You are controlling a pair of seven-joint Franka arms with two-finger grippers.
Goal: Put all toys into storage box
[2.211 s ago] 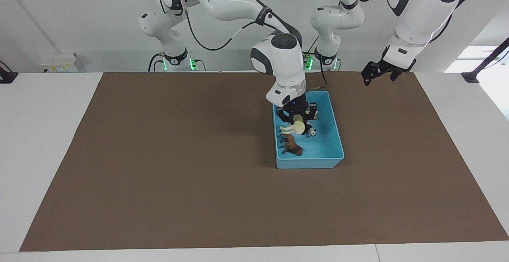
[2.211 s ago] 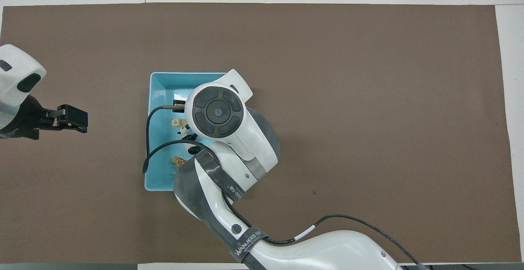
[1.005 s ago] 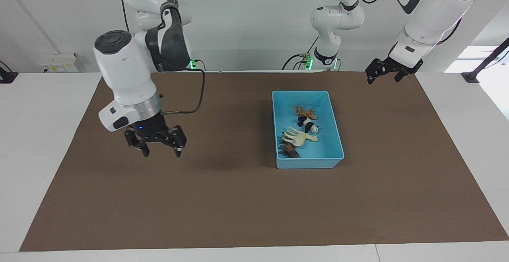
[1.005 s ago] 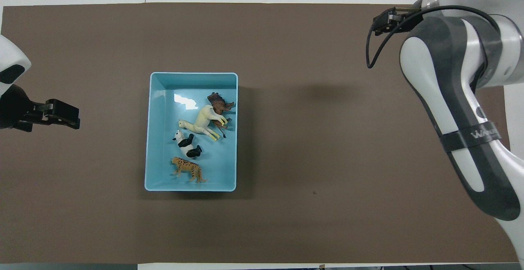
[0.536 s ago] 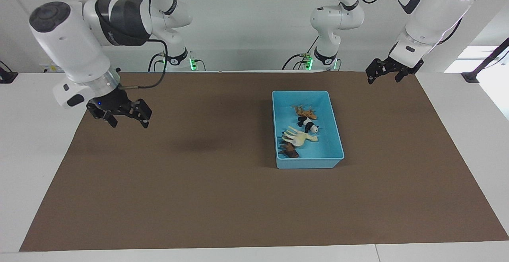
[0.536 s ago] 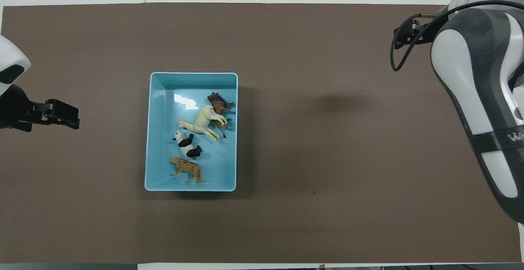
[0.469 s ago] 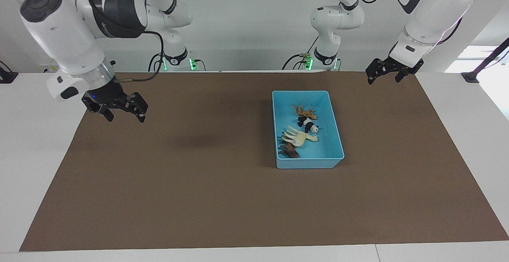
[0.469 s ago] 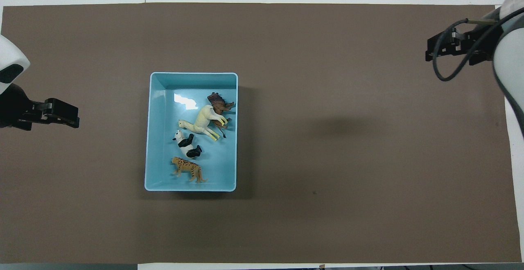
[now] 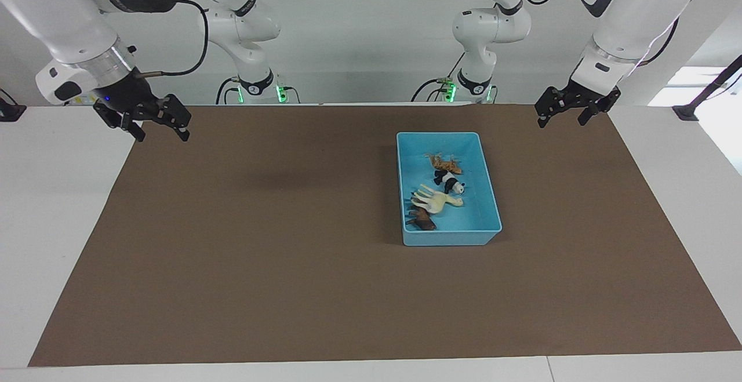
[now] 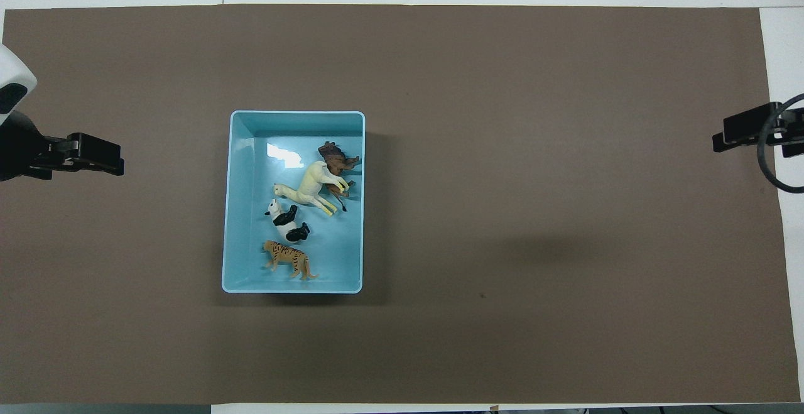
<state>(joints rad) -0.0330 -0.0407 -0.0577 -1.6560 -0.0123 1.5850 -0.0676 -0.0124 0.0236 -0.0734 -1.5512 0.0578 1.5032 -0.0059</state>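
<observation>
The light blue storage box (image 9: 452, 237) stands on the brown mat, also in the overhead view (image 10: 295, 114). All the toys lie inside it: the orange big cat (image 9: 445, 163) (image 10: 289, 259), the panda (image 9: 450, 183) (image 10: 286, 220), the cream long-necked animal (image 9: 437, 199) (image 10: 312, 185) and the dark brown lion (image 9: 423, 219) (image 10: 336, 157). The cream animal leans on the lion. My right gripper (image 9: 162, 133) (image 10: 735, 134) is open and empty, raised over the mat's edge at the right arm's end. My left gripper (image 9: 560, 122) (image 10: 103, 157) is open and empty, raised over the mat at the left arm's end.
The brown mat (image 9: 290, 266) covers most of the white table (image 9: 52, 208). Nothing else lies on it.
My right gripper let go of the cream animal in the box, then swung away to the right arm's end of the table and rose. The left arm barely moved.
</observation>
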